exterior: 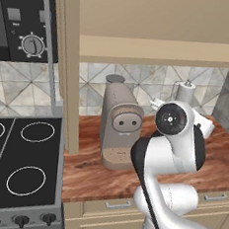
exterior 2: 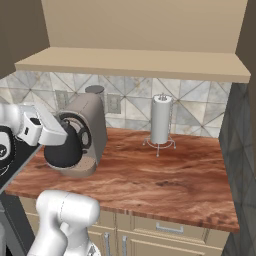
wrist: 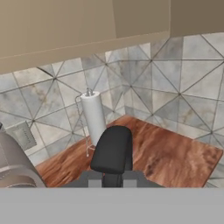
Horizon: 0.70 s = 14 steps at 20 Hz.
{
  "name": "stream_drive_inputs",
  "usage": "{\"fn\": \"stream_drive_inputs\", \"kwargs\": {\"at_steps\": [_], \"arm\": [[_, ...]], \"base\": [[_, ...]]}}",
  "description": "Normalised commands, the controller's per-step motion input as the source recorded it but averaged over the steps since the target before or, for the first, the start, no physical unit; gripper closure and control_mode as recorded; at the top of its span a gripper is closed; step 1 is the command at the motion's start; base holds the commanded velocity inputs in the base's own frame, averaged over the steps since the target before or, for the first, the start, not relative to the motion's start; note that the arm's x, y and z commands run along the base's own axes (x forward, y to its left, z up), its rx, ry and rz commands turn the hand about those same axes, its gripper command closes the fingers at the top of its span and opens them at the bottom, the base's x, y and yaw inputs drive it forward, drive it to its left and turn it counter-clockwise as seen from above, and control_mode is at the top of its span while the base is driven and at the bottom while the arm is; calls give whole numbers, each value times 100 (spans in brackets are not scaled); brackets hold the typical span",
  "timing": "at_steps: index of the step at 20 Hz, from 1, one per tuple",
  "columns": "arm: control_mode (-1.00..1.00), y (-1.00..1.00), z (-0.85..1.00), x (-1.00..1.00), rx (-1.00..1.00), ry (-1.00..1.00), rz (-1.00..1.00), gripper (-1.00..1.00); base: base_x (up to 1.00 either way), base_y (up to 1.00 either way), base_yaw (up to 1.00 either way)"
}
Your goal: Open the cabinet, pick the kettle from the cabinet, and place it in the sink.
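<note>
The kettle (exterior 2: 64, 145) hangs at the left of the right base view, gripped by its looped handle (wrist: 112, 149). In the hand view that handle rises as a black loop at bottom centre, and the fingers are clenched on it at its base. The gripper (exterior 2: 56, 134) sits at the kettle's top, with the coffee machine (exterior 2: 89, 131) just behind it; I cannot tell whether the kettle's body touches the machine or only overlaps it in that view. The cabinet (exterior 2: 135, 64) stands open at the top of the frame, its shelf bare along the visible edge, so the pick looks done and the carry to the sink is the step in hand. The sink itself is out of these frames.

To do the carry well, I would judge three things matter. Draw the kettle toward the arm before swinging it sideways, so it clears the coffee machine. Keep the hand level, since a kettle hung from a loop may swing or turn in the grip. Keep it above the desk (exterior 2: 165, 175), and away from the paper towel roll (exterior 2: 161, 120) right of centre. Lower it into the basin before letting go, not dropping from height.
</note>
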Motion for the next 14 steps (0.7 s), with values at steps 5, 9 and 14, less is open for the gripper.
{"fn": "stream_drive_inputs", "kwargs": {"at_steps": [5,9,14], "arm": [[-100,1,-6,6,0,0,0,100],[-100,0,0,0,0,0,0,100],[-100,0,0,0,0,0,0,100]], "base": [[0,0,0],[0,0,0],[0,0,0]]}}
